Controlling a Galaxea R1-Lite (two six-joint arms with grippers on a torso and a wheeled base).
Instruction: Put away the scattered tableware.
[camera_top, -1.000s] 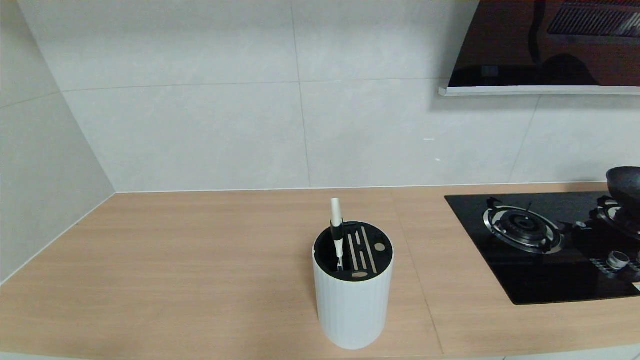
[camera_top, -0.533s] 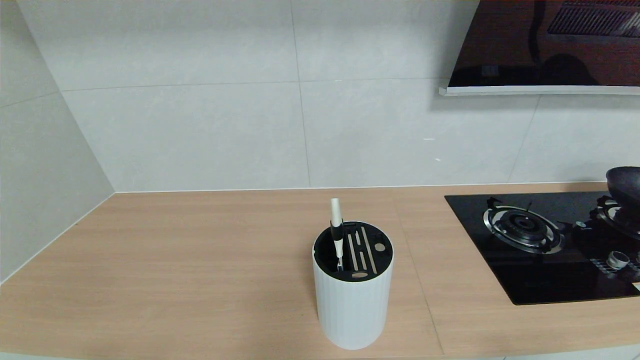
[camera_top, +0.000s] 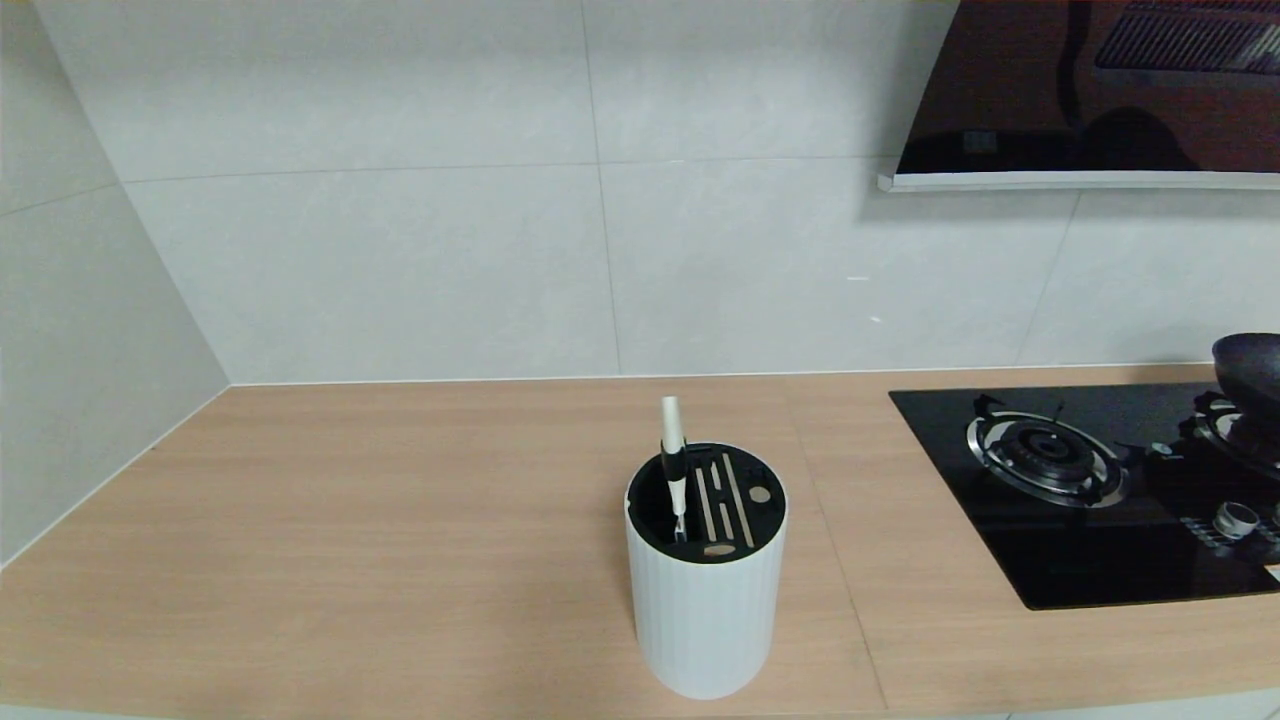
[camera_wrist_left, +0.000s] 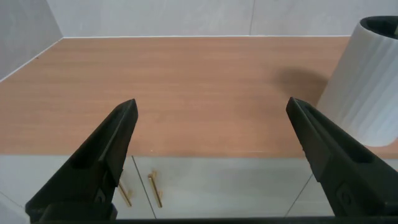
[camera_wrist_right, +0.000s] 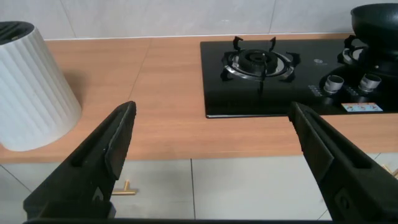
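Note:
A white ribbed cylindrical holder (camera_top: 706, 600) with a black slotted top stands near the front edge of the wooden counter (camera_top: 400, 520). One utensil with a white and black handle (camera_top: 672, 455) sticks upright out of its left compartment. The holder also appears at the edge of the left wrist view (camera_wrist_left: 365, 81) and of the right wrist view (camera_wrist_right: 31, 87). My left gripper (camera_wrist_left: 211, 124) is open, held off the counter's front edge with nothing between its fingers. My right gripper (camera_wrist_right: 211, 124) is open too, in front of the counter between holder and stove.
A black gas stove (camera_top: 1100, 480) with two burners and knobs sits at the counter's right; a dark pot (camera_top: 1250, 365) rests on its right burner. A range hood (camera_top: 1090, 95) hangs above. Tiled walls close the back and left. Cabinet fronts with gold handles (camera_wrist_left: 154, 190) lie below the counter.

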